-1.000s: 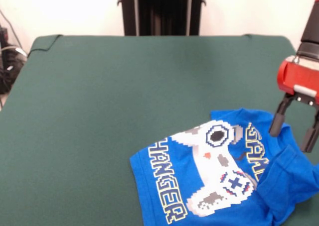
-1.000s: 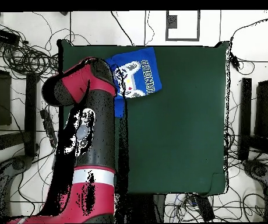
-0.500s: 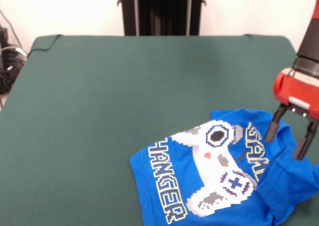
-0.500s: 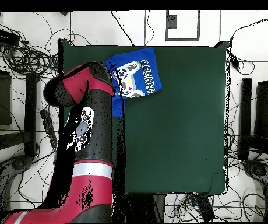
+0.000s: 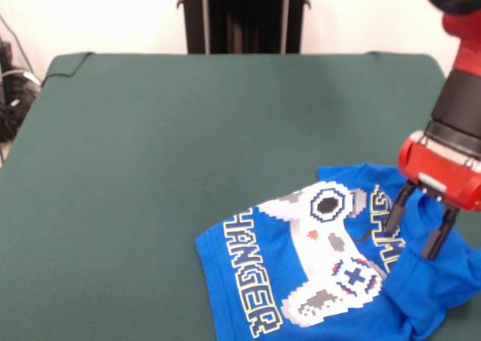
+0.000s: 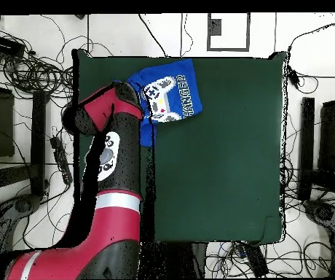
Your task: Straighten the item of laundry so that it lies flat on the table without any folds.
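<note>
**Robot hand poised over rumpled shirt**

The hand (image 5: 413,231), fingers apart, hangs over the bunched side of the blue T-shirt (image 5: 301,273), its tips apparently touching the cloth. The shirt lies near one corner of the green bench (image 5: 188,146).

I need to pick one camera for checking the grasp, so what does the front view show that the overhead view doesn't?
Only the front view shows the gripper, its two fingers apart over the bunched right part of the T-shirt, and the fold there. Only the overhead view shows the whole table outline, the cables on the floor around it, and the arm covering the gripper. Both show the shirt's controller print face up near one table corner.
</note>
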